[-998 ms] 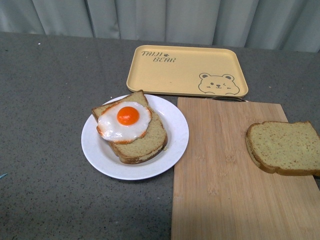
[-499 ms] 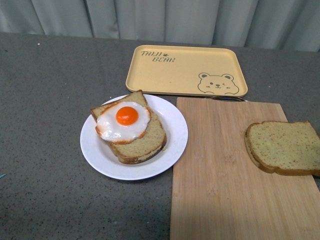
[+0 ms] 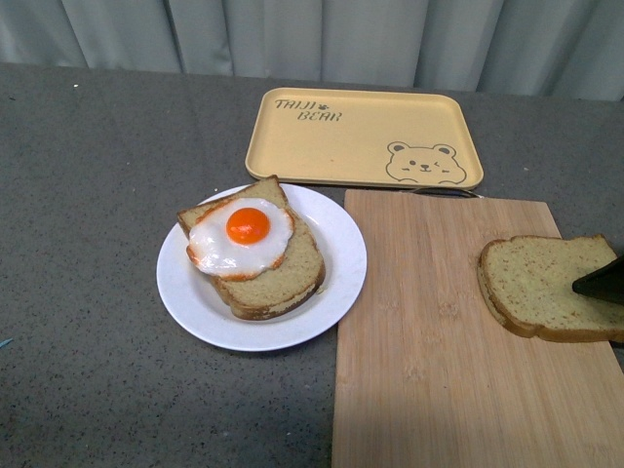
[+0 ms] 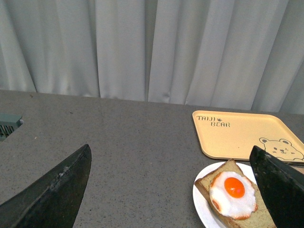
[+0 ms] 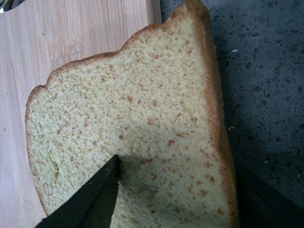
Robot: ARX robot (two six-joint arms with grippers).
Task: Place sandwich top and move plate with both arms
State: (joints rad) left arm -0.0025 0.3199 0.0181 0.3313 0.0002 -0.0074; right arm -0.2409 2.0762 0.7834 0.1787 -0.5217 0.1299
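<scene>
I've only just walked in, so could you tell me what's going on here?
The right gripper is open over the bare bread slice on the wooden cutting board, straddling its edge, not yet closed. The left gripper hangs open, touching nothing. The egg-topped slice sits on the white plate.

White plate [image 3: 195, 302] left of bamboo board [image 3: 429, 370], bearing egg-topped bread [image 3: 278, 278]. Yellow tray [image 3: 361, 136] far behind. On board's right edge, sandwich top [image 3: 531, 283]; right gripper [image 3: 603, 281] tip over it, contact unclear.
</scene>
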